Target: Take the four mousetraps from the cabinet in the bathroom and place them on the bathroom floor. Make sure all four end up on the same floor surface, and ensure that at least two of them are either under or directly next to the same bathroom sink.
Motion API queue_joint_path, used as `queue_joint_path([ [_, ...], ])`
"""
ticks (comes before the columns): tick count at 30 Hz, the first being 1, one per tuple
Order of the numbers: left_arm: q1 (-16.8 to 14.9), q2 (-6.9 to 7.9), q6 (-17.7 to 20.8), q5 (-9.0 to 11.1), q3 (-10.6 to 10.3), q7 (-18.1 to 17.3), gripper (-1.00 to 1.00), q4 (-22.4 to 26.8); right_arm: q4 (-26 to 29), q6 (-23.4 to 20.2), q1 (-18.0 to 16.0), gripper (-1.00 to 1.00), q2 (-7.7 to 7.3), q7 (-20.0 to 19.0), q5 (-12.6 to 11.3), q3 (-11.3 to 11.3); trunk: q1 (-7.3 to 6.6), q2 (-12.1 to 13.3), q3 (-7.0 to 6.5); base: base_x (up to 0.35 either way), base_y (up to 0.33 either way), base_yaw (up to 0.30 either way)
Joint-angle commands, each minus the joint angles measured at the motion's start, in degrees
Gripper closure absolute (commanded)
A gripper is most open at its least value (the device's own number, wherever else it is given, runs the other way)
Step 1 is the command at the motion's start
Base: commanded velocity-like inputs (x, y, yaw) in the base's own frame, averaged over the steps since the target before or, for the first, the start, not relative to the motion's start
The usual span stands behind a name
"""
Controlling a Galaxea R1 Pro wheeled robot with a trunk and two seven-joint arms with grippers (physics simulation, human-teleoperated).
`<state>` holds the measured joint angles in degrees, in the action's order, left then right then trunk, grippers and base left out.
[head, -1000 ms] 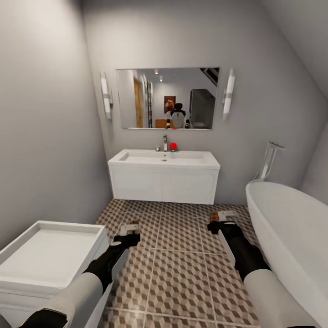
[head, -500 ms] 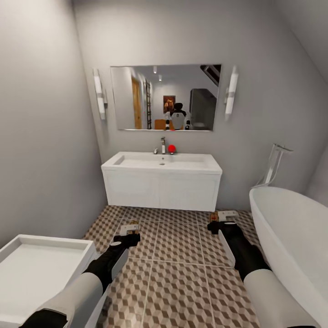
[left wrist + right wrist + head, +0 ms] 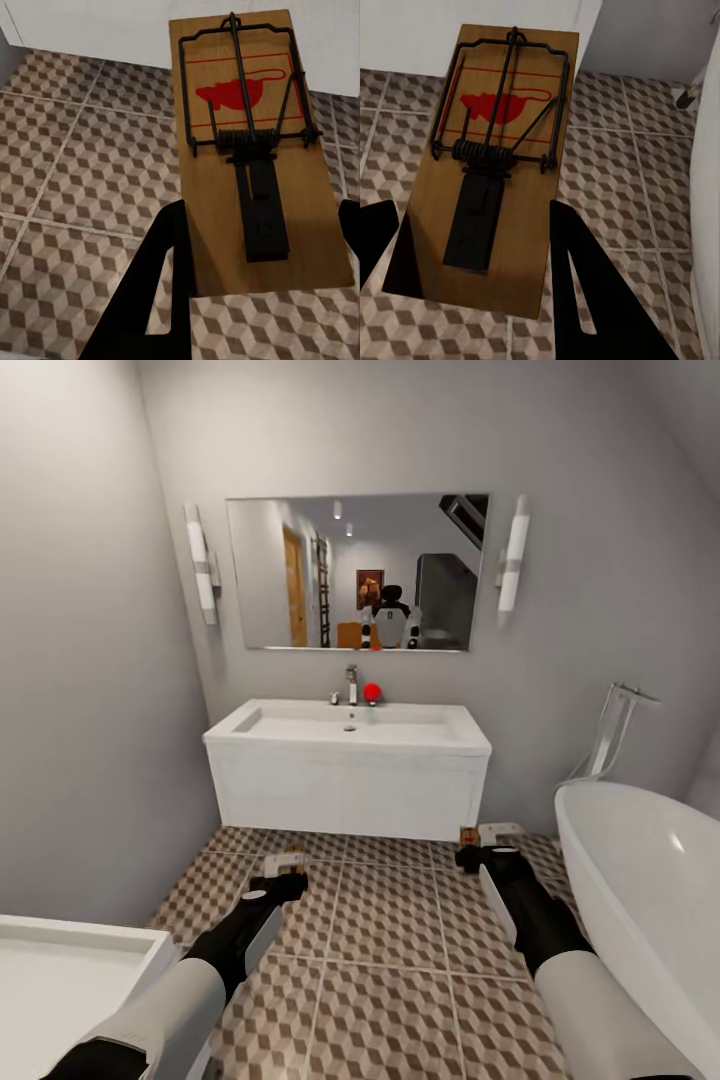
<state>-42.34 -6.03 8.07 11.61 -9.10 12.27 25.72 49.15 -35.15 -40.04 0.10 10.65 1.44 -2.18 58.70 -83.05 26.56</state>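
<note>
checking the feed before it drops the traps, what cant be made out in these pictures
- Floor under the wide white wall-hung sink: head view, behind its boxy front.
- Brown wooden mousetrap in the right gripper: head view, too small for detail.
- Wooden mousetrap in the left gripper: head view, too small for detail.
- White oval bathtub: cut by the head view's right edge.

Grey walls [image 3: 90, 660], sloped ceiling at upper right. Wide mirror [image 3: 355, 572] on far wall between two upright tube lights [image 3: 514, 555]. White bathtub [image 3: 650, 880] at right with tall chrome tap [image 3: 615, 730]. White tray-topped unit [image 3: 70, 980] at lower left.
</note>
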Motion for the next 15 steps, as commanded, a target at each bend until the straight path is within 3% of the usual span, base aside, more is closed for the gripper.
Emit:
queue_joint_path([
  [1,-0.03,0.05,0.28,0.52,-0.48,0.47,1.00,0.12,0.07,-0.32,-0.03,1.00,-0.01,0.08,-0.03,-0.11,0.03,-0.03,0.07,0.322,-0.087,0.000],
  [15,-0.03,0.05,0.27,0.52,-0.48,0.47,1.00,0.12,0.06,-0.51,-0.03,1.00,0.04,0.08,-0.03,-0.11,0.03,-0.03,0.07,0.316,-0.085,0.000],
])
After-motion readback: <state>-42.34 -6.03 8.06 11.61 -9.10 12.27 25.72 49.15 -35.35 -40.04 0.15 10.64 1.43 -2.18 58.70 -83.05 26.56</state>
